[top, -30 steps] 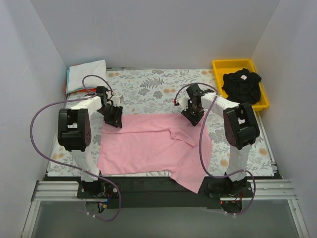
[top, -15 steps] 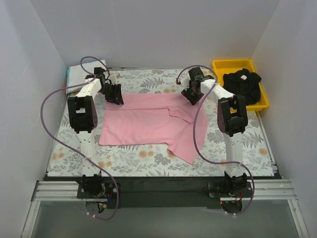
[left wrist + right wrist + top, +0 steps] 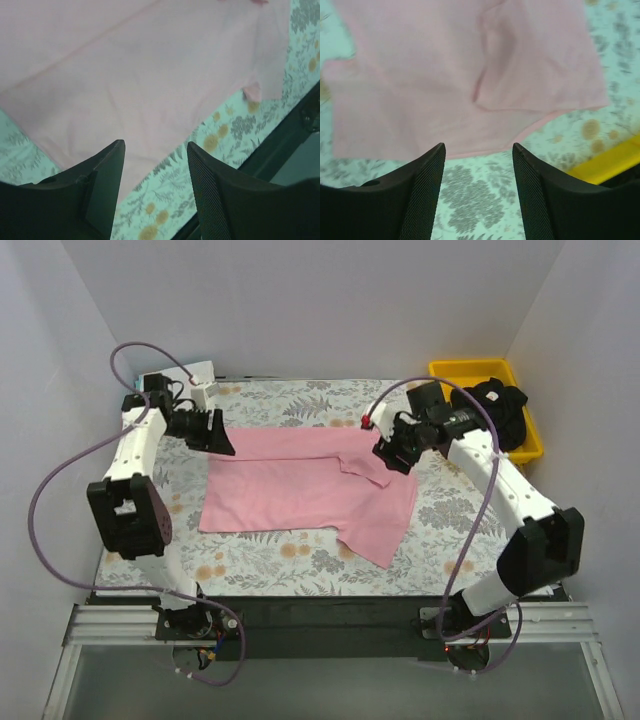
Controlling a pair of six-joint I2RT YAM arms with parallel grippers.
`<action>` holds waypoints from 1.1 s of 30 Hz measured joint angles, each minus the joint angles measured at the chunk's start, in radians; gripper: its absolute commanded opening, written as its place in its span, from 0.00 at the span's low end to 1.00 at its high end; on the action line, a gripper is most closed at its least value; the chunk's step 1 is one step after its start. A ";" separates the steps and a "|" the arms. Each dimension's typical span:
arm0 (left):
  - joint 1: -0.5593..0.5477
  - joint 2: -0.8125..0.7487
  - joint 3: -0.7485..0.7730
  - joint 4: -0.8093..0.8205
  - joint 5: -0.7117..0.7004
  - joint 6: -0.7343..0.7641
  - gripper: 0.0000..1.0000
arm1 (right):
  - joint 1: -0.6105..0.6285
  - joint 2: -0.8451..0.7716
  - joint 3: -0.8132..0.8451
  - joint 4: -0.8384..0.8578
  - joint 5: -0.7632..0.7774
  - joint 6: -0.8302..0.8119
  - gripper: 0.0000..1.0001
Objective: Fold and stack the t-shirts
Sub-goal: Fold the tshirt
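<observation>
A light pink t-shirt (image 3: 300, 485) lies spread flat on the floral table cloth; it also shows in the left wrist view (image 3: 140, 75) and the right wrist view (image 3: 470, 65). A fold runs across its far half. My left gripper (image 3: 218, 432) is open and empty above the shirt's far left corner. My right gripper (image 3: 396, 454) is open and empty above the shirt's far right edge. A black t-shirt (image 3: 488, 412) lies crumpled in the yellow tray (image 3: 533, 436). Folded white and pale blue shirts (image 3: 175, 380) sit at the far left, partly hidden by the left arm.
White walls close in the left, back and right. The floral table cloth (image 3: 300, 555) covers the table. The black front rail (image 3: 320, 612) carries both arm bases. Purple cables loop from each arm.
Both grippers have let go of the pink shirt's far edge and lifted off it. The shirt was dragged away from the front edge and now lies flat mid-table. Both arms swung outward.
</observation>
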 measured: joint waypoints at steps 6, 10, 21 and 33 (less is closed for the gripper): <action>0.043 -0.285 -0.323 -0.053 0.011 0.184 0.52 | 0.172 -0.180 -0.365 -0.048 0.014 -0.010 0.60; 0.034 -0.351 -0.499 -0.008 -0.034 0.238 0.52 | 0.227 -0.183 -0.536 -0.042 0.057 0.015 0.59; 0.034 -0.372 -0.549 0.062 -0.108 0.263 0.52 | 0.349 -0.185 -0.686 0.134 0.193 0.093 0.60; 0.034 -0.383 -0.633 0.108 -0.149 0.333 0.50 | 0.392 -0.166 -0.757 0.270 0.322 0.138 0.01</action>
